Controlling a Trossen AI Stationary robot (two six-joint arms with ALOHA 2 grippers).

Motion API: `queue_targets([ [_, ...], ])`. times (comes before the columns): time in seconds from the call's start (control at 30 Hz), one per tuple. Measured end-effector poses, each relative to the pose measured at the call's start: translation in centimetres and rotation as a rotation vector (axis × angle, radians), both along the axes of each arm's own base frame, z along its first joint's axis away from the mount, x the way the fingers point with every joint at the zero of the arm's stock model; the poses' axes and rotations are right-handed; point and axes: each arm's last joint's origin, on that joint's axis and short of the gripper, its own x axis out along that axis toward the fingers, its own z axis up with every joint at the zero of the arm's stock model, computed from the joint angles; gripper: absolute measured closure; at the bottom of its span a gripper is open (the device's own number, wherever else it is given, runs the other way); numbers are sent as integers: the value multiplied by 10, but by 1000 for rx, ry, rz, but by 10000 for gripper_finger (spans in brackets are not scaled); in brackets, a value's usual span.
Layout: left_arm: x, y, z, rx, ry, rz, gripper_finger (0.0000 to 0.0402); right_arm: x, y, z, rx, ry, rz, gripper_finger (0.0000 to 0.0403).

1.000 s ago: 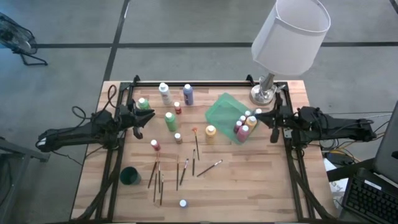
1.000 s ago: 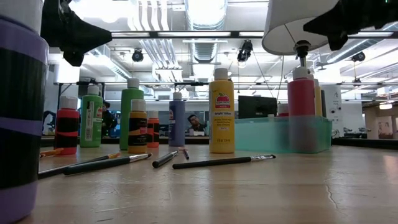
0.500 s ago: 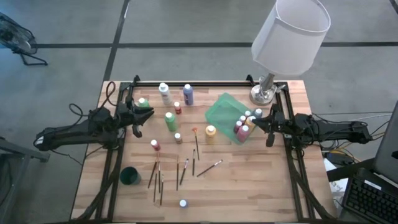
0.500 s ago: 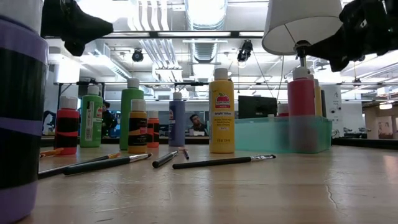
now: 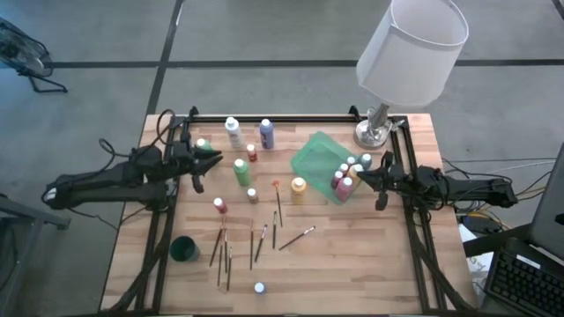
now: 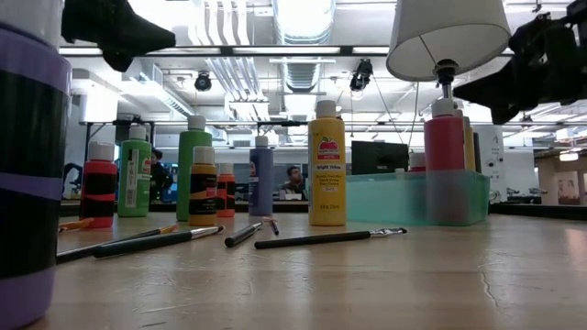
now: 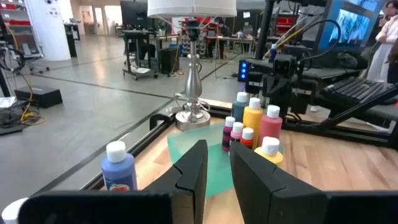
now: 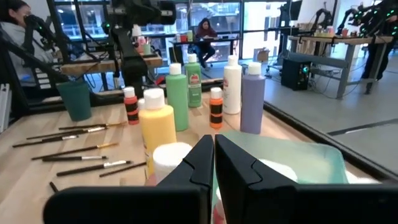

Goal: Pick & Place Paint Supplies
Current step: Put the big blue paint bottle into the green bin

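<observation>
Most paint bottles are stood loose on the table's left and middle; a few are already packed in the tray's right end. The brushes are laid nearer the front edge, their long axes mostly running front to back, one slanted. The left gripper is held above the table's left side, its fingers slightly parted with nothing between them. A green bottle is seen just beside it, and the tall green one just ahead toward the centre, so the left arm is judged the nearer for the loose bottles. The right gripper is hung just right of the tray, clenched and empty. The cup is set at the front left, apart from both
</observation>
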Motion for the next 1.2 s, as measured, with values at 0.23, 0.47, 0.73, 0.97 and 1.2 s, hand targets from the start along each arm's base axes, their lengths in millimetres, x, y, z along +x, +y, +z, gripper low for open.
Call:
queue_targets([
  [0.23, 4, 1, 20, -10, -34, 4, 326, 0, 0, -1, -10, 12, -5, 390],
  [0.47, 14, 4, 40, -6, -38, 53, 326, 0, 0, -1, -11, 21, -5, 390],
  [0.73, 42, 12, 56, 70, 47, 71, 326, 1, 0, -1, -9, 23, -3, 390],
  [0.97, 73, 31, 57, 54, 134, 126, 326, 1, 7, -1, 45, 9, 239, 390],
  [1.2, 99, 54, 74, 48, 131, 173, 325, 1, 13, -1, 59, 20, 439, 390],
])
